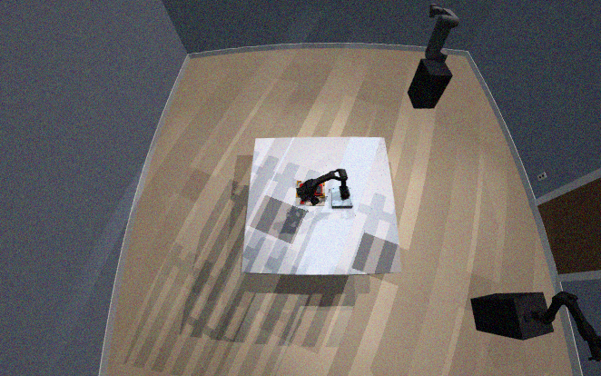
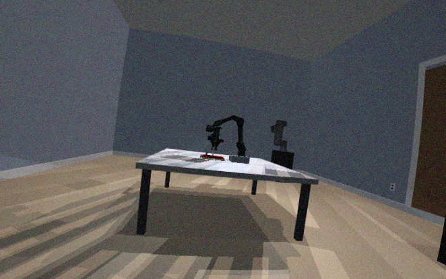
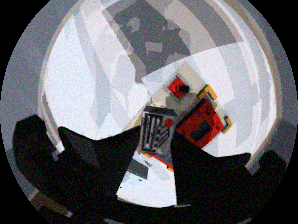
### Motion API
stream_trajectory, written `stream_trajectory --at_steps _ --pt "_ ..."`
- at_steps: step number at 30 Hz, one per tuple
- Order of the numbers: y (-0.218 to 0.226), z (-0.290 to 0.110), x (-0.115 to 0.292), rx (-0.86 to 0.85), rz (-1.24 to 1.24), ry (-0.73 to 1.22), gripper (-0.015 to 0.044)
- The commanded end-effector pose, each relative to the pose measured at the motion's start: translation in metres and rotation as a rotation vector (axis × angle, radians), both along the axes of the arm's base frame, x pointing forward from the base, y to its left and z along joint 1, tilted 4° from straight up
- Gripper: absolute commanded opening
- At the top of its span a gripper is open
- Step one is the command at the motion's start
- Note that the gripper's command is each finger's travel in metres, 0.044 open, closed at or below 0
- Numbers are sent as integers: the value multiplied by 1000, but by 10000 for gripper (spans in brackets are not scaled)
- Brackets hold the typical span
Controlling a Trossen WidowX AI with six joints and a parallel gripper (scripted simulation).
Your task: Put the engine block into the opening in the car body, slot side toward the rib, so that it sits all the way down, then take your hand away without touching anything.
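Note:
The engine block, grey with dark slots and a red round cap on top, is held between the fingers of my gripper. In the exterior view the gripper points down and hangs above the car body, with a gap between them. The car body is red with a dark recess, and sits between yellow corner brackets on a beige board. In the wrist view the block covers part of the board. The opening and rib cannot be told clearly. In the top view the arm hides much of the car body.
A small red part with a black knob stands on the board beside the car body. A low grey box stands near the arm's base on the white table. Two other arms on black pedestals stand off the table.

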State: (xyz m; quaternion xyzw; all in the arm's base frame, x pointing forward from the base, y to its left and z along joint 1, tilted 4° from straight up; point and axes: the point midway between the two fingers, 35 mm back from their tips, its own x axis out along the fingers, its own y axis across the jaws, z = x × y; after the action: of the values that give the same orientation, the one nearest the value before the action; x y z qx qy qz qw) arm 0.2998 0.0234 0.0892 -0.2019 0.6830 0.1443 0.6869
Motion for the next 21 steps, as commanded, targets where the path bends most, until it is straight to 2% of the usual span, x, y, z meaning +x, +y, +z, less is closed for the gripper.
stream_trajectory --at_steps 1,21 --pt "-12 -3 6 -1 -67 -8 0" --pt "-69 -19 23 7 -348 -26 0"
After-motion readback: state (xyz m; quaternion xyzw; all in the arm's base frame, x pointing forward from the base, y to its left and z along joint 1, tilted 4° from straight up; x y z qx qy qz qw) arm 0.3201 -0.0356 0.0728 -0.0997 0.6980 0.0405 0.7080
